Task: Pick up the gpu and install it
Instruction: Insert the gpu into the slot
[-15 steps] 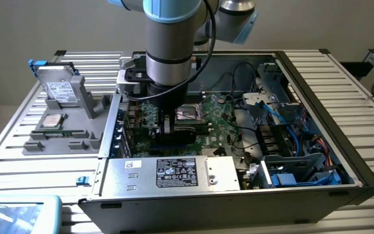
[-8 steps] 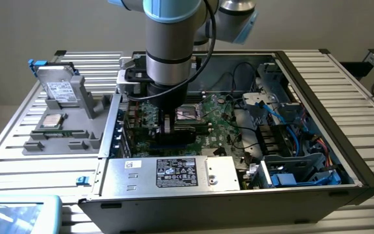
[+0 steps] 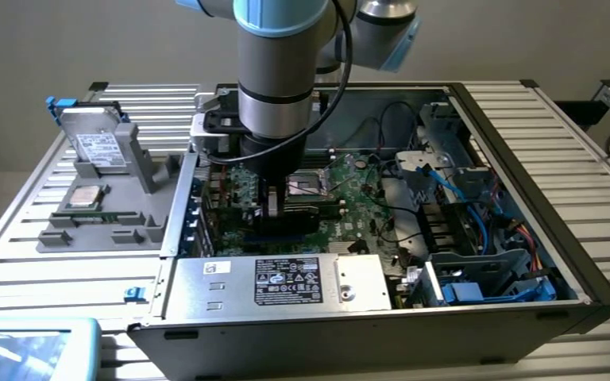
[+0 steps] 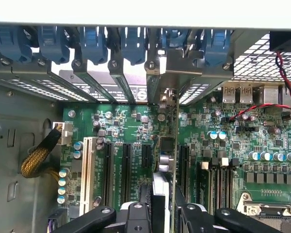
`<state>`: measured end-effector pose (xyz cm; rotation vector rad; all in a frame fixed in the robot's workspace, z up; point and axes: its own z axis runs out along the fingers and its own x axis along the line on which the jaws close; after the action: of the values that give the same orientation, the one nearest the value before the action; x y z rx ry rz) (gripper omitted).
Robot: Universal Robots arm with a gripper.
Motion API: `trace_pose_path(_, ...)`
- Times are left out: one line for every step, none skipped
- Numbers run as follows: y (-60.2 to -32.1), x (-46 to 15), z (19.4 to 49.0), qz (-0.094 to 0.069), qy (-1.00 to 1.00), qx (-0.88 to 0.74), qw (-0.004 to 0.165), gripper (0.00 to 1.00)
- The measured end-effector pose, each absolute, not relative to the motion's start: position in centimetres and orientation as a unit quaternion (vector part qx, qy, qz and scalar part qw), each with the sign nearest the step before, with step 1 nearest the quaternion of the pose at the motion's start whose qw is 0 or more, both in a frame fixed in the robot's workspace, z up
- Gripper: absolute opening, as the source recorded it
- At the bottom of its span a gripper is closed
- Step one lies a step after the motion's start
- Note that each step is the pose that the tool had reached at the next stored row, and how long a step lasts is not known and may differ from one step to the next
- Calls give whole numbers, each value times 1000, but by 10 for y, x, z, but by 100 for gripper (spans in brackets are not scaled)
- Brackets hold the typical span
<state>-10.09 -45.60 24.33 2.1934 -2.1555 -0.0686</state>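
Green motherboard (image 4: 126,121) beneath gripper (image 4: 165,216) clamping gpu (image 3: 283,225) edge-on; power-supply label (image 3: 289,279) unreadable.

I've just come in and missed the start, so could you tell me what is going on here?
A robot arm reaches down into an open PC case. Its gripper is shut on the gpu, holding the card on edge over the motherboard's expansion slots, with the bracket end toward the rear slot covers. Whether the card is seated in a slot cannot be told. Outside the case, a drive stands in a grey holder.
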Motion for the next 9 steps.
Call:
trace_pose_path(-456, -101, 243, -22, -700, 713, 33, 29)
trace_pose_path(-456, -101, 243, -22, -699, 714, 33, 29)
trace_pose_path(-456, -101, 243, -22, -698, 715, 32, 29)
trace_pose_path(-456, -101, 243, -22, -698, 715, 32, 29)
trace_pose_path(-456, -101, 243, -22, -698, 715, 32, 29)
trace_pose_path(-456, -101, 243, -22, -698, 715, 32, 29)
trace_pose_path(-456, -101, 243, -22, -698, 715, 32, 29)
trace_pose_path(-456, -101, 243, -22, -698, 715, 32, 29)
trace_pose_path(-457, -101, 244, -22, -698, 715, 32, 29)
